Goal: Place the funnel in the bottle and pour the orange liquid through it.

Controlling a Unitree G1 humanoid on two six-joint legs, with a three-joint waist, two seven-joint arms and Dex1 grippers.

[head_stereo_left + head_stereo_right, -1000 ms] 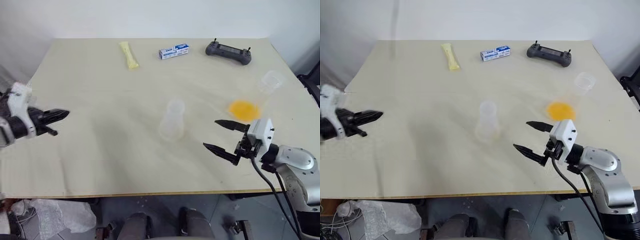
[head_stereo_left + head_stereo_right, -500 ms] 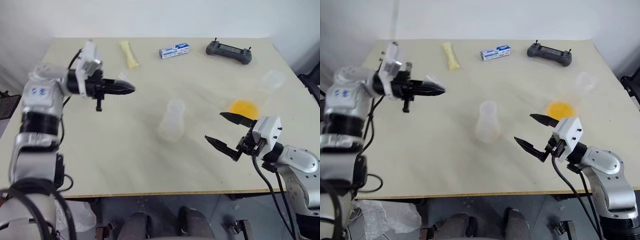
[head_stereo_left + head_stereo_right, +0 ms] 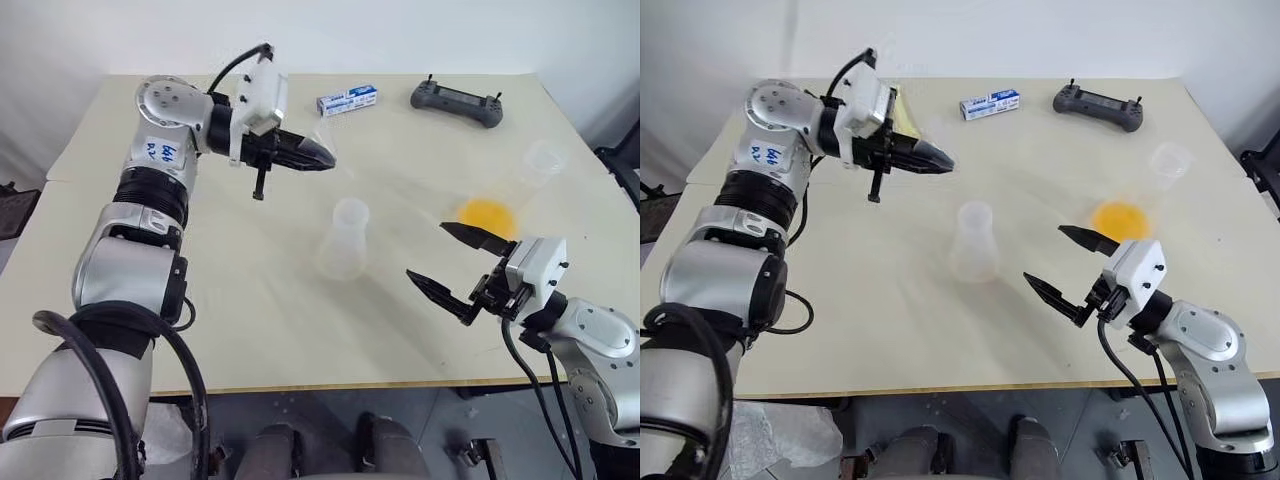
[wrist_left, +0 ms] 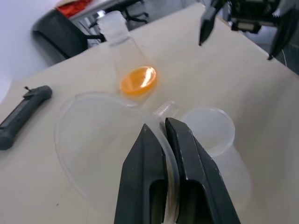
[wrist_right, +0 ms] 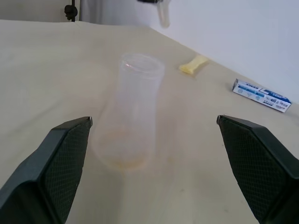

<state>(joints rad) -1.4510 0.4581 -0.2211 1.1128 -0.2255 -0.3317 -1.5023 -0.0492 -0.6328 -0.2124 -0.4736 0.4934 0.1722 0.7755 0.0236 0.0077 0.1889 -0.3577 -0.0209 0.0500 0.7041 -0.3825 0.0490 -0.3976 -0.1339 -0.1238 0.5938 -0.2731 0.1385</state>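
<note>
My left gripper (image 3: 326,159) hangs over the table's far left-middle, pointing right, shut on the rim of the clear funnel (image 4: 93,140). The funnel's short stem (image 4: 164,109) points past the fingertips. The empty clear bottle (image 3: 345,240) stands upright mid-table, below and to the right of that gripper; its open mouth (image 4: 208,128) lies just beyond the funnel. The orange liquid (image 3: 488,216) sits shallow in a twin flask (image 3: 543,162) at the right. My right gripper (image 3: 426,252) hovers open and empty between the bottle and that flask, nearer the front edge.
A blue-and-white box (image 3: 348,100) and a dark controller (image 3: 457,102) lie along the far edge. A pale yellow packet (image 5: 194,65) lies at the far left, partly behind my left wrist. The table's front edge (image 3: 330,385) runs close below my right gripper.
My left arm has swung up from the table's left edge and rightwards over the table towards the bottle, rolling its wrist, with the funnel in it. The right gripper has barely moved.
</note>
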